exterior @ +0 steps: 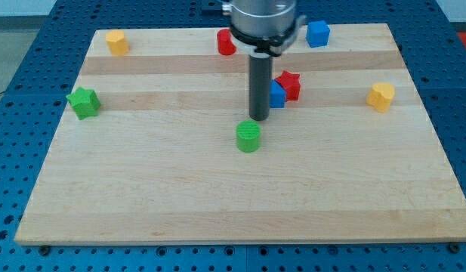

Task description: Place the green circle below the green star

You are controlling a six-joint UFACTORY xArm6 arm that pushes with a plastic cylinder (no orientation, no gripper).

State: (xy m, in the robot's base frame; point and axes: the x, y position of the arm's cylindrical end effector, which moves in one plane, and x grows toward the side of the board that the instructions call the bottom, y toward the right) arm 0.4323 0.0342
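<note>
Tip [258,118]: bare rod end, no jaws to open or close; just beyond the green circle [248,137], slightly to its right, near but seemingly not touching.
Green circle: mid-board, well right of the green star [84,102].
Green star: near the left edge.
Nearby: blue block [277,94] and red star [289,85] behind the rod.
Step in hand: circle round to the right side, then push left; aim through the centre, stopping nearer than the star.

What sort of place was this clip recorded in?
Probably a robotics lab bench: a wooden board lies on a blue perforated table, with coloured blocks like the green circle, and my tip just above it.
</note>
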